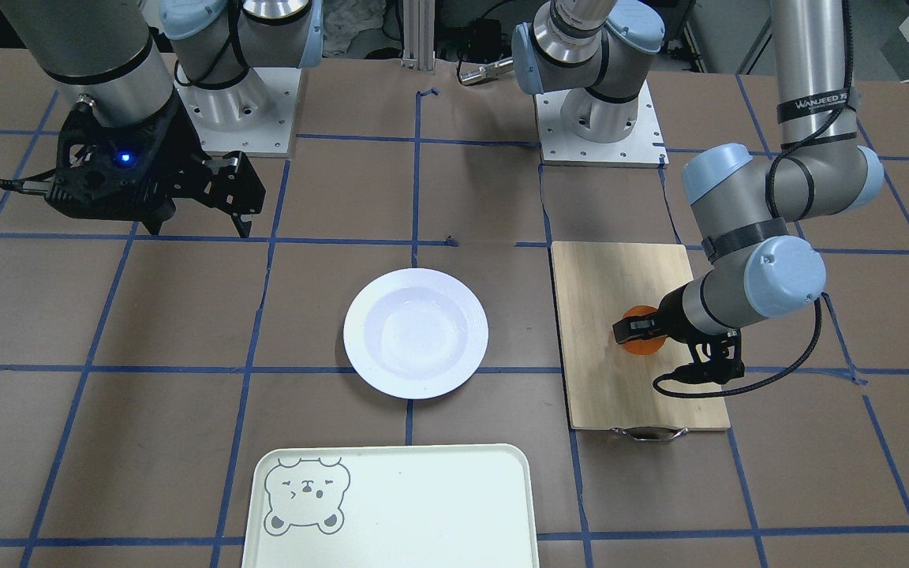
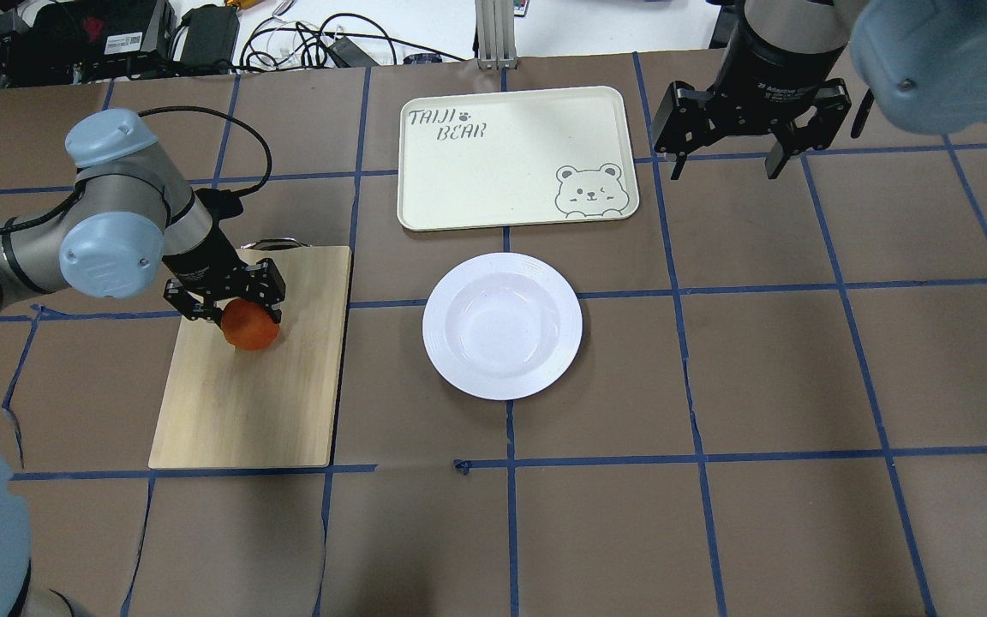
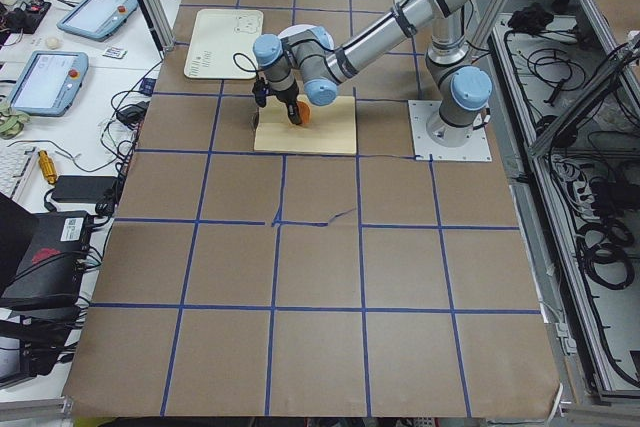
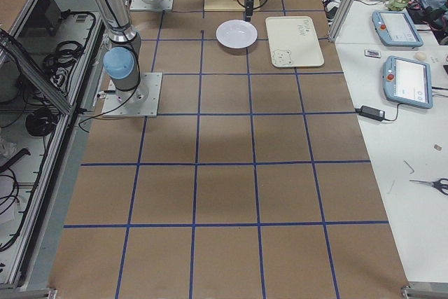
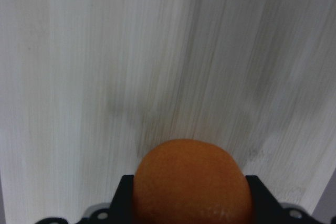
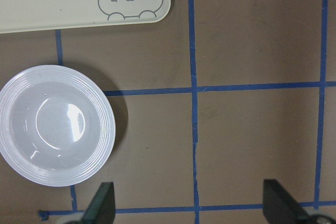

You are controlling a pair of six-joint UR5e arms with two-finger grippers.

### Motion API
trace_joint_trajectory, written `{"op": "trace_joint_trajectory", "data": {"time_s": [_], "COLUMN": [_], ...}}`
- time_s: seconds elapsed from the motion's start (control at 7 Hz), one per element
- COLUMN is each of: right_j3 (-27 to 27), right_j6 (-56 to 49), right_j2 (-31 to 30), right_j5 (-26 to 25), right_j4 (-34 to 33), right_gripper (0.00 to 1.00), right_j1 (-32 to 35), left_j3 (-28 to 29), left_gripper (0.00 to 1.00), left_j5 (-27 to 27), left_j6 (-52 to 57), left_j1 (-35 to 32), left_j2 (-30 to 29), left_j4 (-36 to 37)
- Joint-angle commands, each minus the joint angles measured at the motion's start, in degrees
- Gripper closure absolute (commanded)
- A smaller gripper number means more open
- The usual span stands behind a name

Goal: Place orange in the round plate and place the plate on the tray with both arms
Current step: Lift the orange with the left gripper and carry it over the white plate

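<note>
The orange (image 2: 250, 327) is over the bamboo cutting board (image 2: 245, 403) at the table's left, with my left gripper (image 2: 235, 314) shut on it. In the left wrist view the orange (image 5: 191, 182) fills the gap between both black fingers. Whether it touches the board I cannot tell. The empty white round plate (image 2: 442, 317) sits mid-table. Just beyond it lies the pale tray (image 2: 493, 171) with a bear face. My right gripper (image 2: 725, 170) hangs open and empty above the table, to the right of the tray. Its wrist view shows the plate (image 6: 105, 124) and the tray corner (image 6: 52, 3).
The cutting board (image 1: 604, 300) has a metal handle (image 1: 648, 432) at its far end. Blue tape lines cross the brown table cover. Cables and devices lie past the table's far edge (image 2: 288, 43). Both arm bases (image 1: 600, 118) stand at the robot side.
</note>
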Motion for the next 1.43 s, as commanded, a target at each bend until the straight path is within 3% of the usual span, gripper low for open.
{"op": "trace_joint_trajectory", "data": {"time_s": [0.0, 0.29, 0.71, 0.86, 1.14, 1.29], "right_j3": [0.09, 0.0, 0.53, 0.96, 1.14, 1.06], "right_j6": [0.0, -0.52, -0.26, -0.52, -0.44, -0.35], "right_j2": [0.04, 0.04, 0.04, -0.05, -0.13, -0.14], "right_j5": [0.0, -0.09, -0.17, -0.52, -2.02, -2.02], "right_j4": [0.0, 0.0, 0.0, -0.78, -0.88, -0.88], "right_gripper": [0.0, 0.0, 0.0, 0.0, 0.0, 0.0], "right_j1": [-0.03, -0.03, -0.03, -0.03, -0.03, -0.03], "left_j3": [6.38, 11.24, 10.99, 10.99, 10.82, 10.82], "left_gripper": [1.0, 1.0, 1.0, 0.99, 0.8, 0.75], "left_j5": [-0.72, -5.88, -12.29, -14.85, -14.7, -14.7], "left_j6": [-8.72, -22.67, -37.55, -37.59, -38.47, -38.56], "left_j1": [-6.4, -14.15, -24.43, -25.33, -27.7, -27.72], "left_j2": [0.37, -1.29, -2.61, -3.32, -5.16, -6.21], "left_j4": [-2.08, -3.15, -2.45, -2.45, -2.45, -2.36]}}
